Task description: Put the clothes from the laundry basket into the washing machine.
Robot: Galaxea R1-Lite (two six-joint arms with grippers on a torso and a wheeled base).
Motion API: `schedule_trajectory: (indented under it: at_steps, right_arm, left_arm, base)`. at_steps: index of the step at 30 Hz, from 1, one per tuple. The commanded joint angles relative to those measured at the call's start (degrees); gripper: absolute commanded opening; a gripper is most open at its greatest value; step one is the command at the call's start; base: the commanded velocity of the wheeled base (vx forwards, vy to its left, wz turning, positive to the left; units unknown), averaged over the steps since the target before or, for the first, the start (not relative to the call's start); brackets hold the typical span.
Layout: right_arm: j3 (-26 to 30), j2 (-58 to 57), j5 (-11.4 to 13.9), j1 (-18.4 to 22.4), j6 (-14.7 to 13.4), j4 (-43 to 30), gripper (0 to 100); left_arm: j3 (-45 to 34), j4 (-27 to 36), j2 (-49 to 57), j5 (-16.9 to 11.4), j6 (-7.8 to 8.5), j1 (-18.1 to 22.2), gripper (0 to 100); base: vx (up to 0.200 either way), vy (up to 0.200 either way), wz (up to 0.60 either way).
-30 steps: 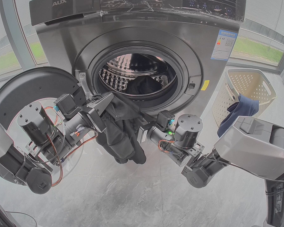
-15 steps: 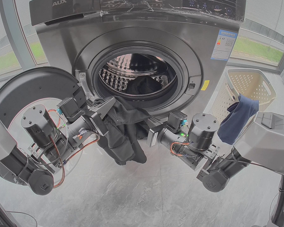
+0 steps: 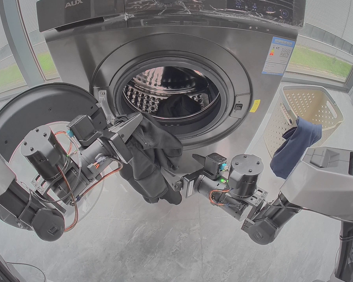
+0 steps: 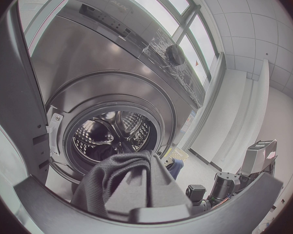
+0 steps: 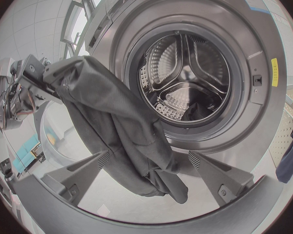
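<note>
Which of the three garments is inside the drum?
The dark heap low in the drum; the black garment hangs from the left claw, the blue one drapes over the laundry basket.

Washing machine: at my 12 o'clock, door swung out to 9 o'clock.
Drum: I see a loose garment lying inside, at its bottom.
Left gripper: before the drum mouth, clamped on a hanging garment.
Right gripper: at that garment's 4 o'clock, fingers spread.
Laundry basket: at my 2 o'clock, right of the machine, with a draped garment over its rim.
</note>
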State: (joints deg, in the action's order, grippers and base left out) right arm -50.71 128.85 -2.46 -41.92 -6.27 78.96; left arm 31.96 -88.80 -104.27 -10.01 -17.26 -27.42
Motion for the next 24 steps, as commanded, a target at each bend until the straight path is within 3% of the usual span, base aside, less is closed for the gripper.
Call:
schedule_trajectory:
  at_steps: [1, 8, 24]
  right_arm:
    - [-2.11, 2.10, 0.18, -0.18, 0.11, 0.06, 100]
    - [-7.91, 1.93, 0.18, 0.79, 0.11, -0.03, 100]
    - [-9.84, 2.01, 0.53, 0.53, 0.03, 0.14, 100]
  left_arm:
    - [-0.06, 0.03, 0.20, -0.01, 0.04, -0.01, 0]
    - [-0.24, 0.03, 0.12, 0.08, 0.12, 0.17, 0]
    - [-0.24, 0.03, 0.03, 0.08, 0.04, 0.08, 0]
  base:
    - [0.000, 0.000, 0.00]
    - [0.000, 0.000, 0.00]
    - [0.000, 0.000, 0.00]
